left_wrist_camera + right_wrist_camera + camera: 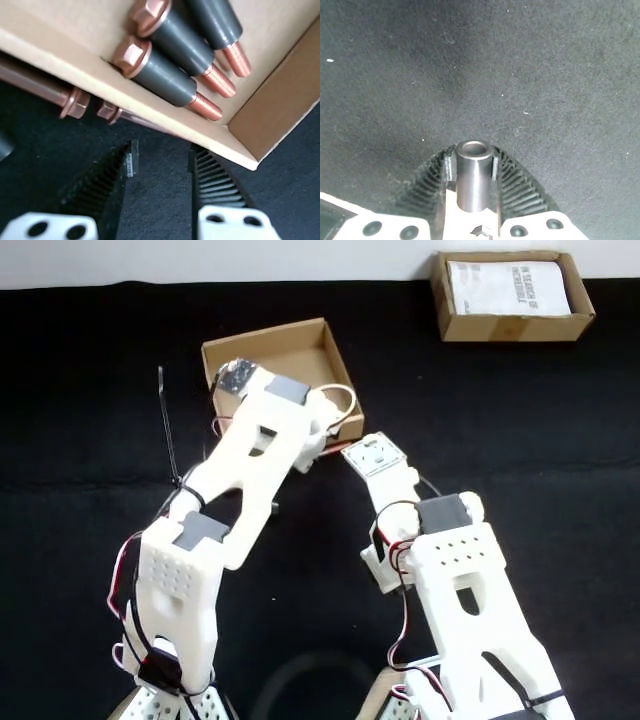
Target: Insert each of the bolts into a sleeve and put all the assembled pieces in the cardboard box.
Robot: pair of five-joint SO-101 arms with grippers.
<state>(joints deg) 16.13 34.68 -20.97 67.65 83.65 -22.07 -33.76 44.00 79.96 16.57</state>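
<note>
Black surface (520,60); cardboard box (270,337) has 3 assembled pieces (160,75) inside. Just outside its wall, left hand (161,150) spread, prob. lined up for 2 bare bolts (75,102) beside it. Over the surface, right hand (472,155) pinches sleeve (471,180), bore outward, ready for a bolt.

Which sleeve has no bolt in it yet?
The sleeve held in the right gripper: its bore is empty. The three in the cardboard box each have a bolt through them.

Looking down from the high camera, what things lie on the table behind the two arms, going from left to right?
Open cardboard box → cardboard box with a printed sheet.
</note>
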